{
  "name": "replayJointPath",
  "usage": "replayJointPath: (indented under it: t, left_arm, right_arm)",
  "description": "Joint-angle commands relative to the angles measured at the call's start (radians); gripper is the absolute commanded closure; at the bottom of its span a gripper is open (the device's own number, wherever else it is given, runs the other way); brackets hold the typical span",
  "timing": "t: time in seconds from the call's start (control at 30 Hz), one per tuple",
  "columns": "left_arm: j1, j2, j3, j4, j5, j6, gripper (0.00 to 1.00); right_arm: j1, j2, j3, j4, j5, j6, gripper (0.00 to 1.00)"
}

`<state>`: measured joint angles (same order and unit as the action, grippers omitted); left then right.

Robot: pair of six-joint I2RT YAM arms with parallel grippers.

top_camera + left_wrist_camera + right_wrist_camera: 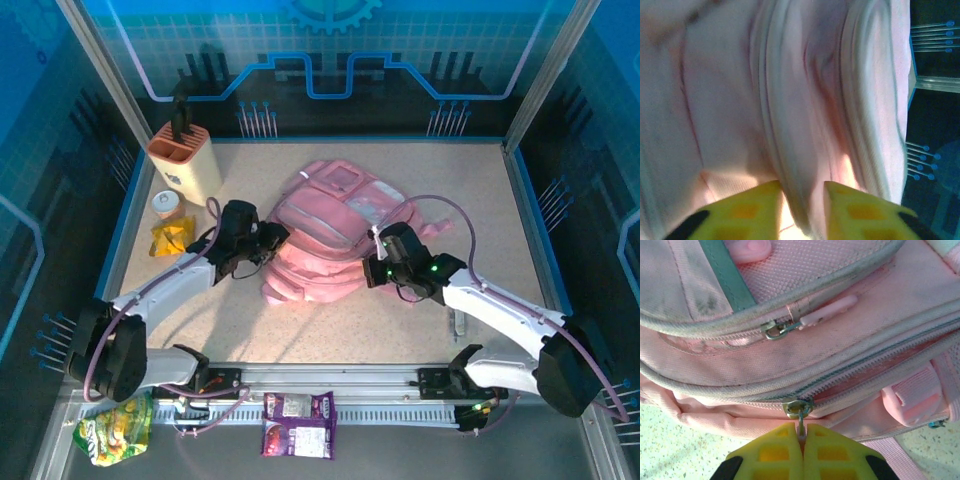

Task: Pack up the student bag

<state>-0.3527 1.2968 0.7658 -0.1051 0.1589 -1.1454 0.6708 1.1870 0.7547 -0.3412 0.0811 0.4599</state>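
Note:
The student bag [330,225], pink and soft, lies in the middle of the table. My left gripper [275,238] is pressed against its left side. In the left wrist view its yellow fingers [752,207] stand apart with a raised fold of the bag's pink fabric [800,150] running between them; the gripper [801,184] is open. My right gripper [372,262] is at the bag's right edge. In the right wrist view this gripper [802,427] is shut on the thin zipper pull [802,421] hanging from a metal slider [798,407]. To the slider's right the zip gapes slightly.
An orange and cream knife block [183,160] stands at the back left, with a small jar [166,204] and a yellow packet [170,238] in front of it. A green packet [115,428] and a purple packet [298,424] lie by the near rail.

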Motion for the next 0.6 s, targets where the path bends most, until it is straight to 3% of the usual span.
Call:
replayJointPath:
  t: [0.0, 0.07, 0.23, 0.37, 0.57]
  left_arm:
    - [-0.010, -0.066, -0.017, -0.031, -0.069, 0.000, 0.52]
    - [-0.060, -0.113, -0.054, -0.027, -0.104, -0.049, 0.45]
    - [-0.227, -0.172, -0.141, 0.022, -0.213, -0.237, 0.39]
    - [-0.323, -0.121, -0.142, 0.096, -0.248, -0.348, 0.39]
    - [-0.402, -0.002, -0.050, 0.101, -0.325, -0.360, 0.44]
  right_arm:
    - [0.016, 0.018, 0.015, -0.046, 0.018, 0.039, 1.00]
    - [0.019, 0.026, 0.003, -0.027, 0.008, 0.046, 1.00]
    - [0.020, 0.033, 0.001, -0.024, 0.012, 0.044, 1.00]
    - [0.022, 0.031, 0.001, -0.025, 0.016, 0.040, 1.00]
    - [0.024, 0.033, -0.003, -0.016, 0.012, 0.045, 1.00]
